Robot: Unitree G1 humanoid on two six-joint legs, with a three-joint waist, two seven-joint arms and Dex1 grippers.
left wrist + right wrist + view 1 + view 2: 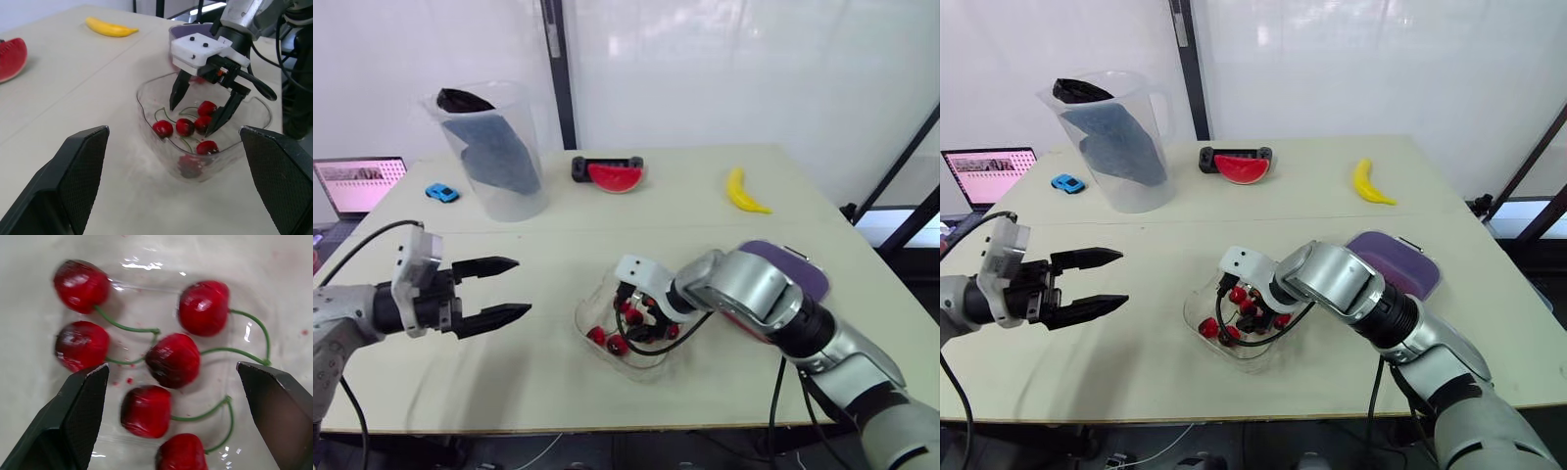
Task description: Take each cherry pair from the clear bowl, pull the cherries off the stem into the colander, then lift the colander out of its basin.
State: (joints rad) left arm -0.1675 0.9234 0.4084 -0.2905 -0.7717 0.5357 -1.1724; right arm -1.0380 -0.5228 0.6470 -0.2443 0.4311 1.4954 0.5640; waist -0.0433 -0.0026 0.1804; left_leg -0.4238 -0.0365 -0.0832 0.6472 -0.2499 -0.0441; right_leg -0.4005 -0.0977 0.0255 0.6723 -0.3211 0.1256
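Near the front middle of the table point(705, 211), the clear bowl point(143, 110) lies tipped toward the left gripper point(522, 286); six red cherries point(172, 360) rest inside it, joined by thin green stems point(128, 327); the right gripper point(191, 120) reaches down into the bowl, its two black fingers spread wide to either side of the cherry cluster and holding nothing; the left gripper hovers above the table well to the left of the bowl, its fingers parted and pointing toward the bowl, holding nothing; a purple vessel point(1410, 259) sits just behind the right arm, partly hidden by it, so its form cannot be told; toward the far edge stand a clear pitcher point(494, 147) with dark cloth inside, a watermelon slice point(616, 177), and a banana point(744, 191); a small blue toy car point(441, 192) lies beside the pitcher; an open laptop point(360, 184) stands off the table's left side.
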